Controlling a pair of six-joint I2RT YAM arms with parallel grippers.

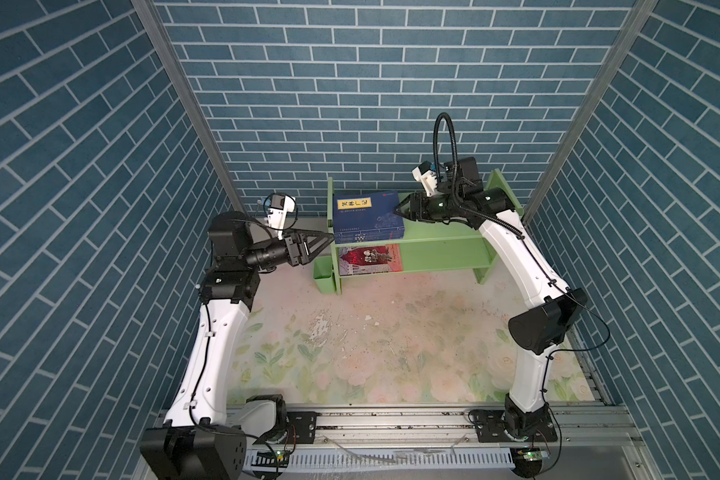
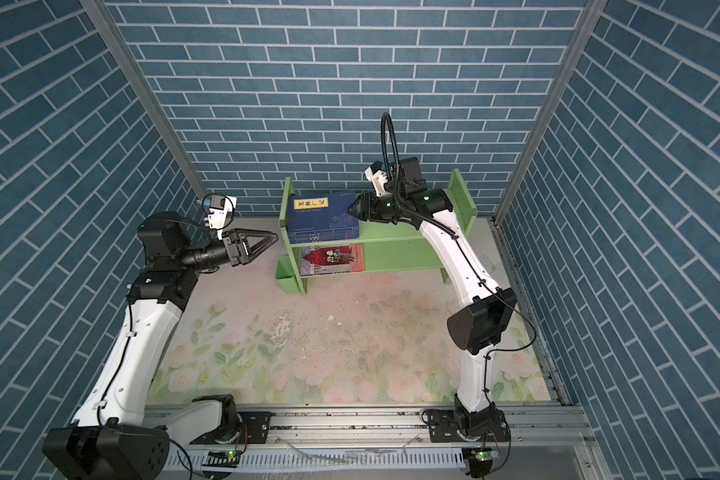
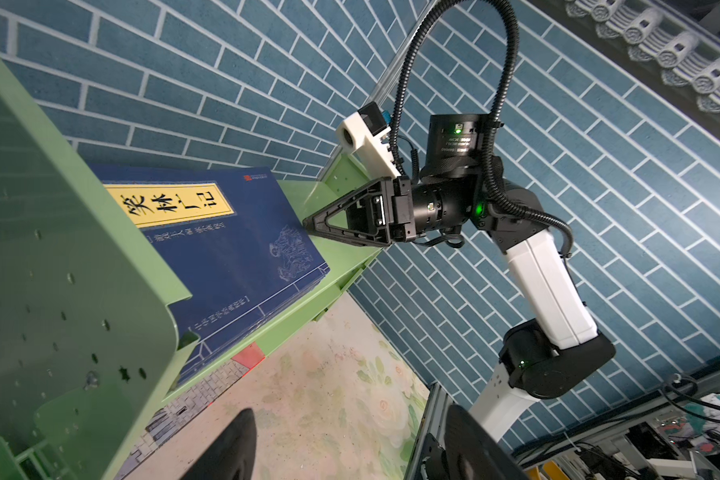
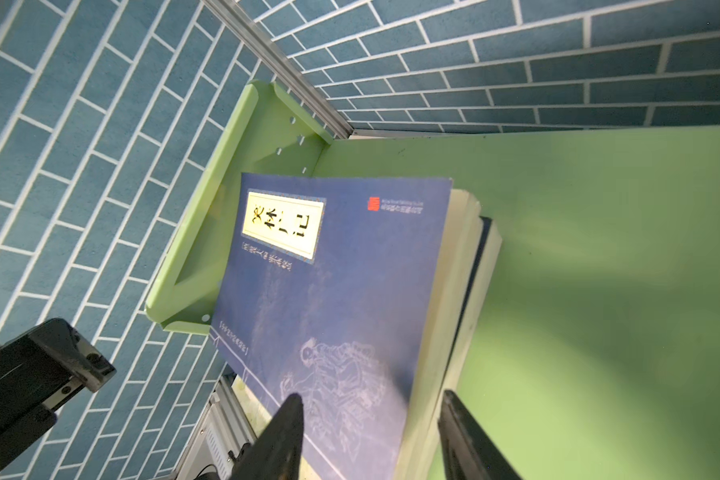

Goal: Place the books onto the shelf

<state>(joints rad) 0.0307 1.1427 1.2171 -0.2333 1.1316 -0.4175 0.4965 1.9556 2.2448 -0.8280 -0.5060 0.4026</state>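
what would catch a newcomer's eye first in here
The light green shelf stands out at the back wall, dark blue books stacked on its upper tier, a red-and-grey book below. The right claw reaches the stack's edge; the left claw hovers outside the shelf.

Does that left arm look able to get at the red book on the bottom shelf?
Probably not straight on: the side panel stands between the left gripper and the red book. The shelf's open front looks free.
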